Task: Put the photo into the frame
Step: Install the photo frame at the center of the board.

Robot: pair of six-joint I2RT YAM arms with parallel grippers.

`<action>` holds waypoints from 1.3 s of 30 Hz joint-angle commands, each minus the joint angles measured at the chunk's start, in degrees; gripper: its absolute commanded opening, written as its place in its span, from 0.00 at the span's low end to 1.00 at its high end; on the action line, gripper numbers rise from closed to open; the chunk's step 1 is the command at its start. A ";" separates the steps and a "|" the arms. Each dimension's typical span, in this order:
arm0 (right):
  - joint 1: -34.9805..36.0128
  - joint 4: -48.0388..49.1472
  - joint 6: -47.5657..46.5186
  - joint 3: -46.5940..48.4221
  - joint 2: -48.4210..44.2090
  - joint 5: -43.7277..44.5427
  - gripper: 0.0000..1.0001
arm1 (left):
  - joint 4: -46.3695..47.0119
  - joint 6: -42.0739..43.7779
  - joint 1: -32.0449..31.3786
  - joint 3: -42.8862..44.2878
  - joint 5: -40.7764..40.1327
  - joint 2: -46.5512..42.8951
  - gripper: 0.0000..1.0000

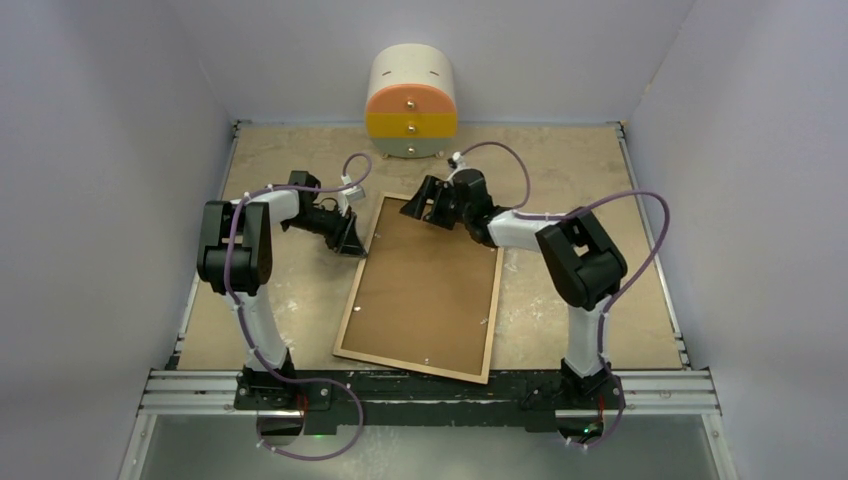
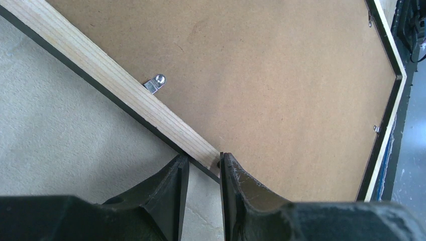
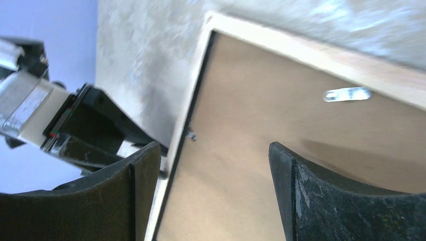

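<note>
Frame point(image 1: 410, 366) face-down, backing board point(image 1: 430, 290) in, photo unseen — left jaws clamp its rail, right jaws apart above; next, probably, a clip point(image 2: 154, 84) needs turning.

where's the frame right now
In the top view the frame lies back-up between both arms, the left gripper pinching its left rail and the open right gripper over its far corner.

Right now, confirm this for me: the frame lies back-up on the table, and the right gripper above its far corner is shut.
Not shut: the right wrist view shows the right gripper open above the far corner of the frame. The rest holds.
</note>
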 commanded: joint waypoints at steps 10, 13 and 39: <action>-3.15 -6.10 -5.58 1.20 0.65 7.45 0.75 | -3.25 3.16 -0.46 -1.18 -0.57 -0.75 0.30; -3.15 -6.03 -5.64 2.12 1.87 8.51 0.74 | -3.27 3.30 -0.46 -1.16 -0.48 -0.84 0.30; -3.68 -5.68 -7.32 6.79 6.06 11.26 0.70 | -4.05 4.36 -0.48 -1.25 -0.06 -0.48 0.29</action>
